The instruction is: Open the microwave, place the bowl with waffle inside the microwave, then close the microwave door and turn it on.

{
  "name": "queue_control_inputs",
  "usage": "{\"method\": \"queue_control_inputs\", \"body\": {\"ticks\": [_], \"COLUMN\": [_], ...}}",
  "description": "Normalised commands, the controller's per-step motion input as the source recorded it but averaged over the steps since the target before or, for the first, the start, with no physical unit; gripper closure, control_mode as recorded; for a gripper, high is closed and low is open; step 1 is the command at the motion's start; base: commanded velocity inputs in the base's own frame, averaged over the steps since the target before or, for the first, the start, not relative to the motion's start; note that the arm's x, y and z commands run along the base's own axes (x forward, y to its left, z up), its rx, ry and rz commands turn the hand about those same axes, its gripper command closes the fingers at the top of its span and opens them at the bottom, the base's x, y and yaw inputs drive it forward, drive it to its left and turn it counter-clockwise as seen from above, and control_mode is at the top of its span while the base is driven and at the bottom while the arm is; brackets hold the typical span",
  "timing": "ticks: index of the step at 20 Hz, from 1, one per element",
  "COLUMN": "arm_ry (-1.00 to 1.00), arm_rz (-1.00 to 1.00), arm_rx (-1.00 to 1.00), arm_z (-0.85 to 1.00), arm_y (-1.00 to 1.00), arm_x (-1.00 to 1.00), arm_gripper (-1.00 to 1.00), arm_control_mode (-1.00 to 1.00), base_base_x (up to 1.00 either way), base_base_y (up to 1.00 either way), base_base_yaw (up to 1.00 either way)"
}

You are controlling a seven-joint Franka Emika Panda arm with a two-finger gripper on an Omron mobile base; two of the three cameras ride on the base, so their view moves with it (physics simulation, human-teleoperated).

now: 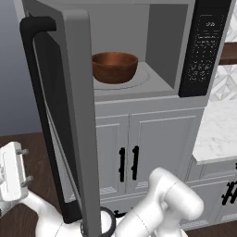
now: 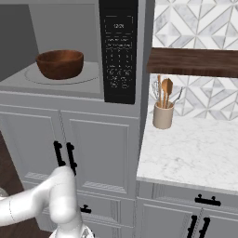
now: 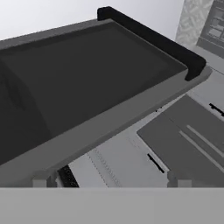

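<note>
The fingers (image 3: pixel 109 180) show as two small grey tips at the bottom of the hand view, set wide apart with nothing between them, so they are open and hold nothing. Just ahead of them the door (image 3: pixel 87 83) fills most of that view, tilted, its dark window facing the camera and its black bar handle (image 3: pixel 148 37) running along the far edge. Beyond the door's grey frame lie white cabinet doors (image 3: pixel 183 144) with short black handles. In the left base view the door (image 1: pixel 76 115) stands swung wide open, seen nearly edge-on, with the handle (image 1: pixel 34 92) on its outer side and the white arm (image 1: pixel 166 203) low beneath it. The microwave (image 1: pixel 162 51) is open behind it, and the bowl (image 1: pixel 115 67) sits upright on the round turntable (image 1: pixel 139 79) inside the light grey cavity, near its middle. The right base view shows the bowl (image 2: pixel 60 64) on the turntable as well; whether the waffle is in it cannot be told, since the bowl's inside is hidden. The black keypad (image 2: pixel 118 51) stands right of the cavity. Further right, on the marble table (image 2: pixel 190 148), a beige crock (image 2: pixel 163 115) holds wooden utensils, under a dark wood shelf (image 2: pixel 193 62) and against a patterned tile wall (image 2: pixel 200 23).
</note>
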Motion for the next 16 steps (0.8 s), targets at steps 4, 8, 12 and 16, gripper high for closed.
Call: {"method": "queue_control_inputs", "body": {"ticks": [4, 8, 12, 16], "arm_ry": [-0.10, -0.03, 0.00, 0.00], "arm_rz": [-0.12, -0.04, 0.00, -0.01], "arm_rx": [0.15, 0.10, 0.04, -0.03], "arm_z": [0.00, 0.01, 0.18, 0.23], "arm_y": [-0.46, -0.48, -0.25, 0.17], "arm_x": [0.10, 0.01, 0.00, -0.10], "arm_gripper": [-1.00, -1.00, -1.00, -1.00], "arm_control_mode": [-1.00, -1.00, -1.00, -1.00], "base_base_x": [0.00, 0.00, 0.00, 0.00], "base_base_y": [0.00, 0.00, 0.00, 0.00], "base_base_yaw": [0.00, 0.00, 0.00, 0.00]}}
